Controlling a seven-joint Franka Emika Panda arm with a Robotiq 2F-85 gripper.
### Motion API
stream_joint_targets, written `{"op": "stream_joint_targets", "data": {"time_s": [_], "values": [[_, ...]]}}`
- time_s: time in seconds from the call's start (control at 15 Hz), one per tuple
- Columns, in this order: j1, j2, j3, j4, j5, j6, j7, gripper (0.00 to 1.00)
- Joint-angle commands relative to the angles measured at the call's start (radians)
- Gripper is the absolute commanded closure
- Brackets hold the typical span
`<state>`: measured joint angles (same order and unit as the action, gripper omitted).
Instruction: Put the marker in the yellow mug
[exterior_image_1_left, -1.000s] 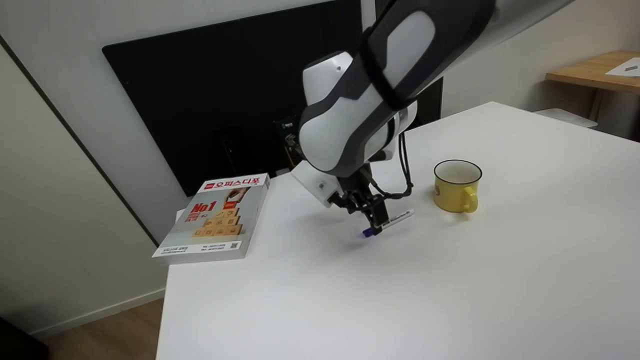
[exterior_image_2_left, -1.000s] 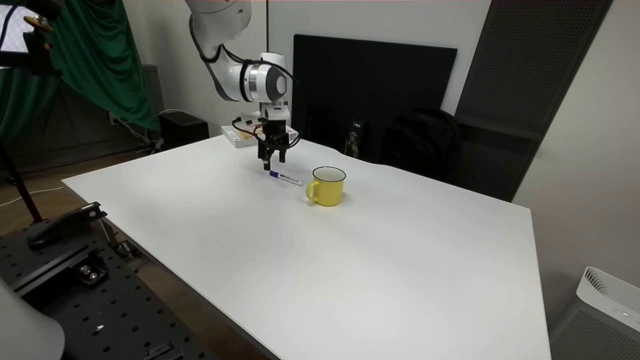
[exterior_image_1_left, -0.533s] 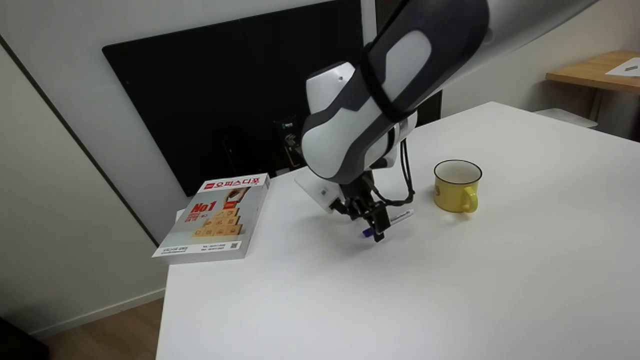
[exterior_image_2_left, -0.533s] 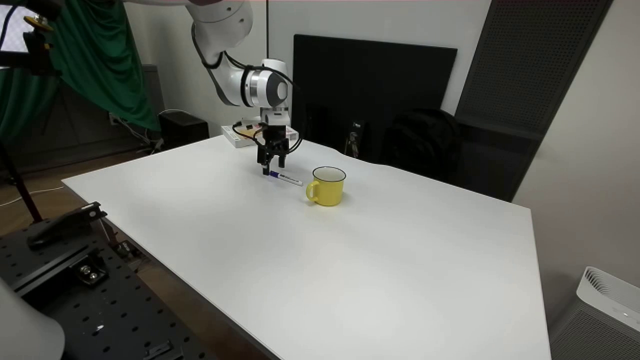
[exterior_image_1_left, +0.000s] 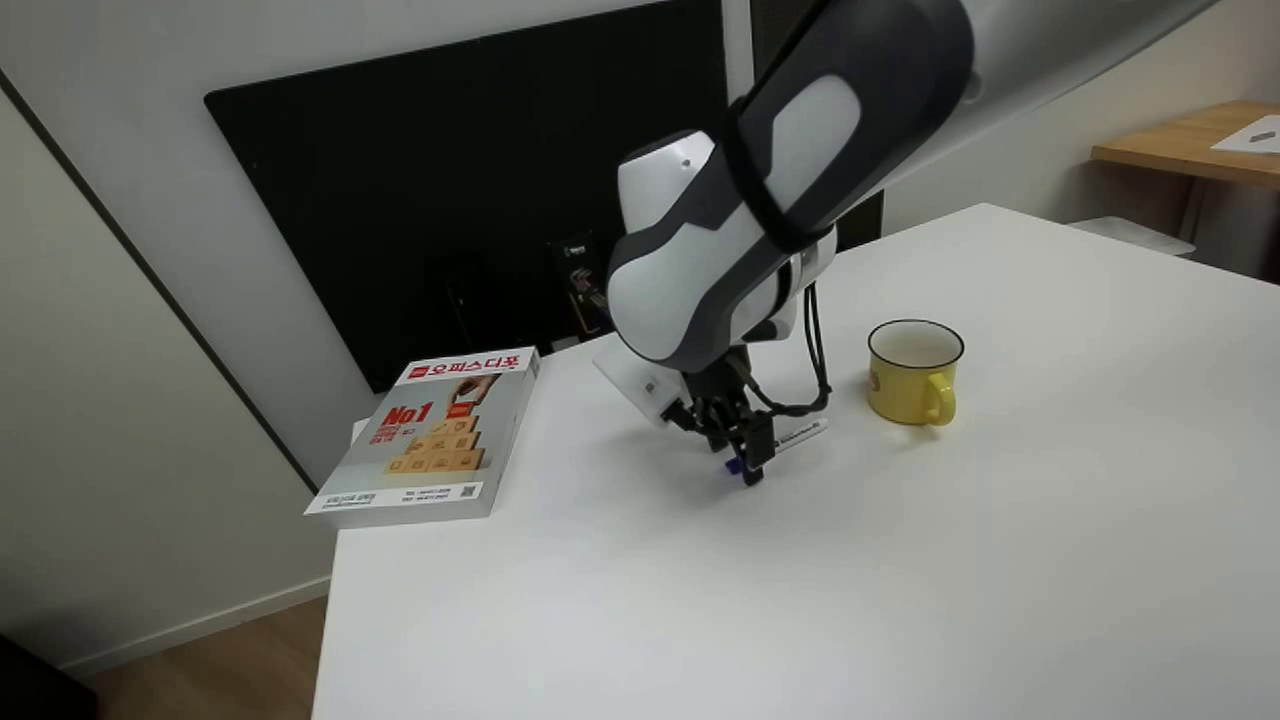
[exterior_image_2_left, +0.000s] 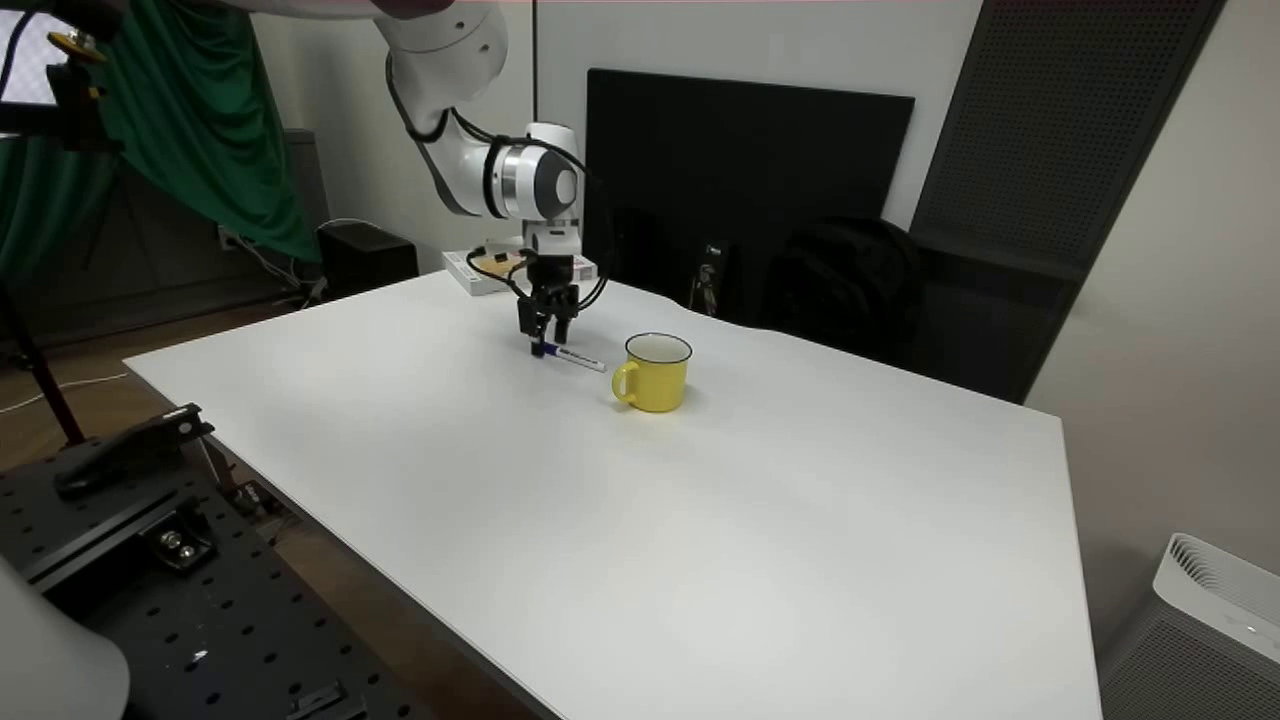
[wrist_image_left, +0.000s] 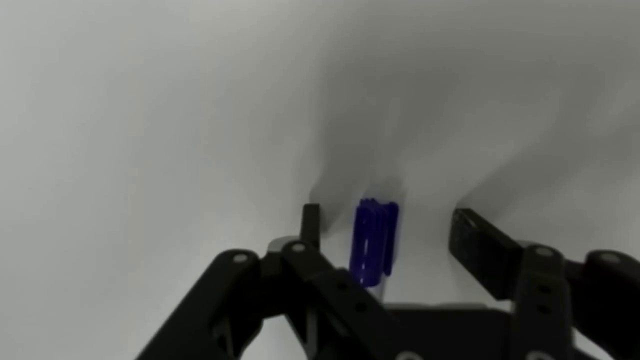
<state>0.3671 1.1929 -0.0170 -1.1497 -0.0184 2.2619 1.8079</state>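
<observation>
Zero hold on marker (exterior_image_2_left: 578, 358), with gripper (wrist_image_left: 388, 219) parted around its cap (wrist_image_left: 368, 245); looks light, stiff, slick; pinch behind cap.

Near the yellow mug (exterior_image_1_left: 903, 388), a marker (exterior_image_1_left: 803, 434) lies with the part just behind its cap hidden behind a finger (exterior_image_1_left: 759, 443) of the robot's hand (exterior_image_1_left: 734, 462) in an exterior view, its barrel print too small to read. In the blurred wrist view, the hand covers nearly all of that barrel. The mug's near wall conceals its floor in both exterior views, and the mark (exterior_image_1_left: 875, 382) on its side is too small to make out. Higher than the mug, top edges crop the robot arm (exterior_image_1_left: 690, 280). Beyond the mug, a book (exterior_image_2_left: 484, 286) sits partly behind the hand; in front of the mug, the worktop (exterior_image_2_left: 700, 560) runs off the bottom edges.
</observation>
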Motion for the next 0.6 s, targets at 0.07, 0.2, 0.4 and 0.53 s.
{"op": "stream_joint_targets", "data": {"time_s": [0.07, 0.2, 0.4, 0.53], "values": [[-0.002, 0.036, -0.008, 0.063, 0.021, -0.023, 0.03, 0.69], [-0.008, 0.033, -0.007, 0.066, 0.027, -0.032, 0.031, 0.81], [-0.017, 0.026, -0.01, 0.075, 0.039, -0.05, 0.032, 0.98], [-0.017, 0.021, -0.014, 0.099, 0.035, -0.083, 0.03, 0.96]]}}
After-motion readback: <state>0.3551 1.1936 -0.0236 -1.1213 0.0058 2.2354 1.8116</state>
